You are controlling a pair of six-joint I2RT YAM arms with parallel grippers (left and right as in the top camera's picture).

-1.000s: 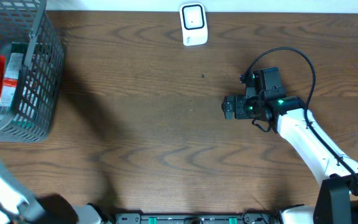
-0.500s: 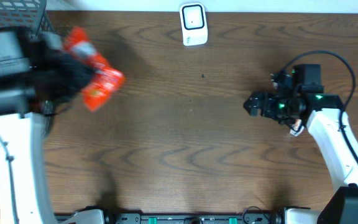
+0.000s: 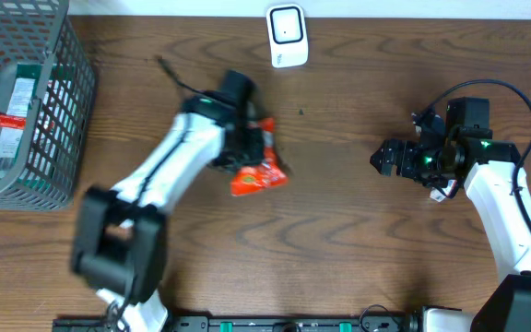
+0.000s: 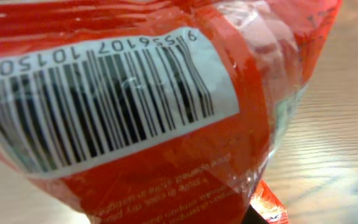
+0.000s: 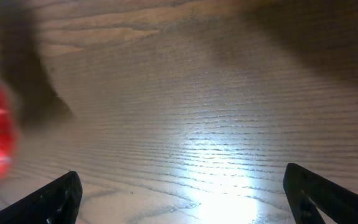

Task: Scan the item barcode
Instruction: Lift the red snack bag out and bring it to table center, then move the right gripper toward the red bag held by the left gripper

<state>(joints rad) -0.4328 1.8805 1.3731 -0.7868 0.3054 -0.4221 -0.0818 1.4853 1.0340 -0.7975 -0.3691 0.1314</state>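
One white barcode label [image 4: 98, 106] on red packet [image 3: 258, 175].

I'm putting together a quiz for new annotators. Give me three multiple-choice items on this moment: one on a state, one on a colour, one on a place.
1. How do the jaws of the right gripper stand?
A. wide open, nothing between them
B. fully shut, empty
C. half shut on something

2. What colour is the packet held in the left gripper?
A. blue
B. red
C. green

3. Where is the white scanner?
A. between the right gripper's fingers
B. under the packet
C. standing free at the edge of the table, top centre of the overhead view

Key:
1 A: the right wrist view shows both fingers spread with only bare wood between them.
2 B: the left wrist view shows red wrap around a white barcode label.
3 C: neither arm touches it.
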